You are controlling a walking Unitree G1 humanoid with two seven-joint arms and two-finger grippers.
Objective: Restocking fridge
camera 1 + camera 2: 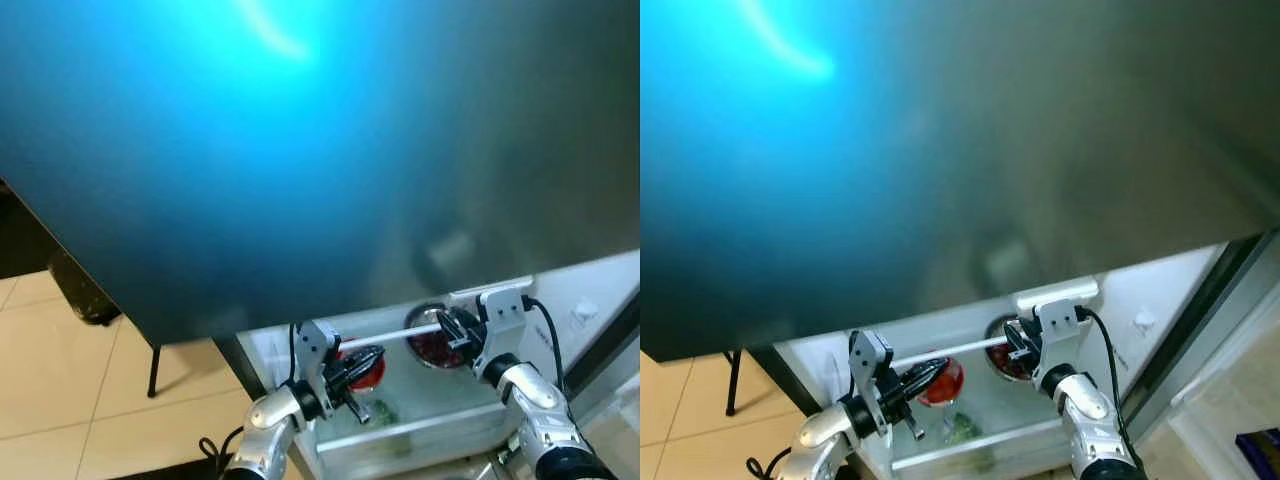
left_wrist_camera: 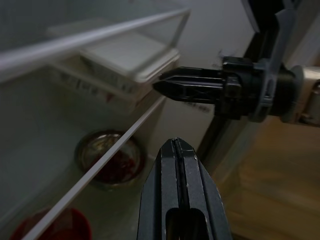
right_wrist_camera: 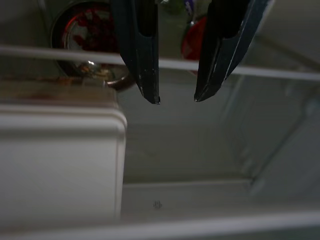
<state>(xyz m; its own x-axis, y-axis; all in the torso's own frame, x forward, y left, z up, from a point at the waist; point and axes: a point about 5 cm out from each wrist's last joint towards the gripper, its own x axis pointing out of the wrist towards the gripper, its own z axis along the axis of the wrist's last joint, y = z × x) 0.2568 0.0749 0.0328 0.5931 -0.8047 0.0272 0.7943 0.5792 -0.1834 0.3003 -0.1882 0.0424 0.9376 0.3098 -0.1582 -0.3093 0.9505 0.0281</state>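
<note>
The fridge is open in front of me, and its white interior (image 1: 440,400) shows low in the eye views. On the lower level sit a red bowl (image 1: 368,374) and a metal bowl (image 1: 432,346) of red food, with some greens (image 1: 384,410) in front. My left gripper (image 1: 366,360) is shut with nothing in it, in front of the red bowl. My right gripper (image 1: 447,327) is open and empty at the glass shelf edge (image 3: 250,73), above the metal bowl (image 3: 85,35). A white lidded container (image 2: 125,57) rests on that shelf beside the right gripper (image 2: 170,86).
A large glossy teal-grey panel (image 1: 300,150) fills the upper part of both eye views, close to the camera. The fridge's door frame (image 1: 1200,330) stands at the right. At the left are a tiled floor (image 1: 60,380), a thin black leg (image 1: 155,368) and a dark object (image 1: 85,290).
</note>
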